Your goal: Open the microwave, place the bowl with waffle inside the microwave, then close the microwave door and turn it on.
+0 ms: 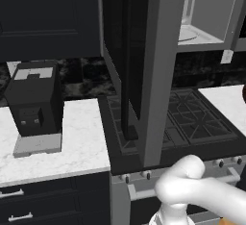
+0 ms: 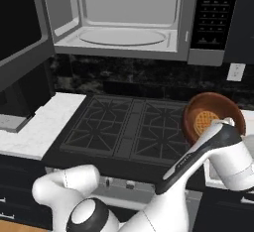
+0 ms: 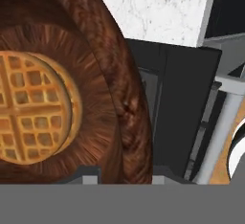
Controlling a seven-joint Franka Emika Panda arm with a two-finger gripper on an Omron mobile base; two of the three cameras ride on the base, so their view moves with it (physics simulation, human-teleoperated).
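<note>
Bowl (image 3: 95, 74) with waffle (image 3: 33, 106) clamped at rim between jaws, tilted

**Cavity open above, door out to the side**

Up and away from the claw (image 3: 122, 173), the microwave (image 2: 129, 15) cavity gapes bare over its turntable (image 2: 122, 36). The microwave door (image 1: 144, 65) hangs swung out over the stove's (image 2: 129, 127) left side. The bowl (image 2: 214, 116), tilted with its waffle (image 2: 206, 122), sits against the claw, below the opening.
</note>
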